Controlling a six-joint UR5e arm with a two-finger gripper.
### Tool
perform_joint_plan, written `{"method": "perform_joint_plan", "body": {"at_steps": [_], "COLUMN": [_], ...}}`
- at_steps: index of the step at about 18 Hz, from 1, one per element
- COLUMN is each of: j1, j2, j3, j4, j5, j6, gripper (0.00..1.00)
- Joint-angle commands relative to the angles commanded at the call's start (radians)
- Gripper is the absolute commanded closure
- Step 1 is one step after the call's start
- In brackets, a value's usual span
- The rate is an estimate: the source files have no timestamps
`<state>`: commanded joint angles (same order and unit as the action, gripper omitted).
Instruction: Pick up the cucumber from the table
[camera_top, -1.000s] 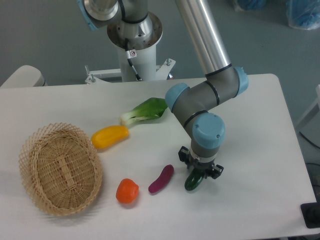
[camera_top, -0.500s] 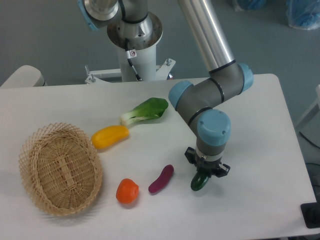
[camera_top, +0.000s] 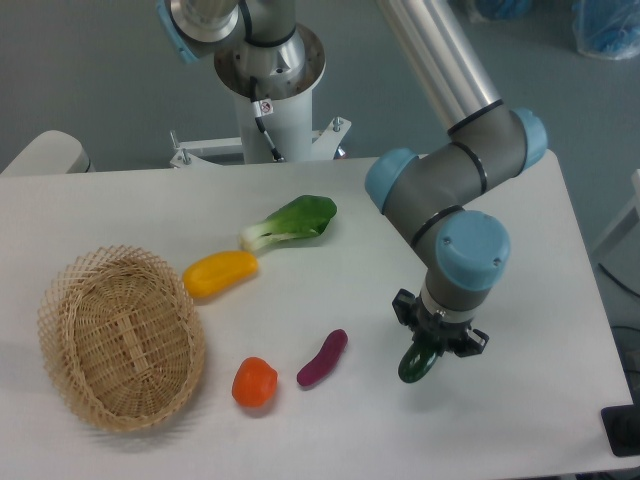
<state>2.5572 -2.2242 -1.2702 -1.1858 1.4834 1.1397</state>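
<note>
The cucumber (camera_top: 414, 367) is a small dark green glossy piece, held between the fingers of my gripper (camera_top: 424, 354) at the front right of the white table (camera_top: 520, 250). The gripper points down and is shut on the cucumber's upper end. The cucumber hangs tilted, its lower end well clear of the tabletop. The arm's blue-capped wrist (camera_top: 470, 252) sits above the gripper body.
A purple eggplant-like piece (camera_top: 323, 358) lies left of the gripper. An orange-red tomato (camera_top: 254, 381), a yellow pepper (camera_top: 220, 272) and a bok choy (camera_top: 290, 222) lie further left. A wicker basket (camera_top: 120, 335) stands at the left front.
The gripper has moved to the right and upward, carrying the cucumber with it, away from the purple piece.
</note>
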Motion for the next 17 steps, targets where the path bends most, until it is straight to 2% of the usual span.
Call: {"method": "perform_joint_plan", "body": {"at_steps": [3, 12, 17], "j1": [-0.002, -0.031, -0.031], "j2": [-0.006, -0.008, -0.003], "j3": [0.005, 0.000, -0.014], "j4": [-0.002, -0.002, 0.008], "j5": [0.006, 0.127, 0.127], "j6": [0.023, 0.297, 0.316], "gripper": [1.00, 0.97, 0.96]}}
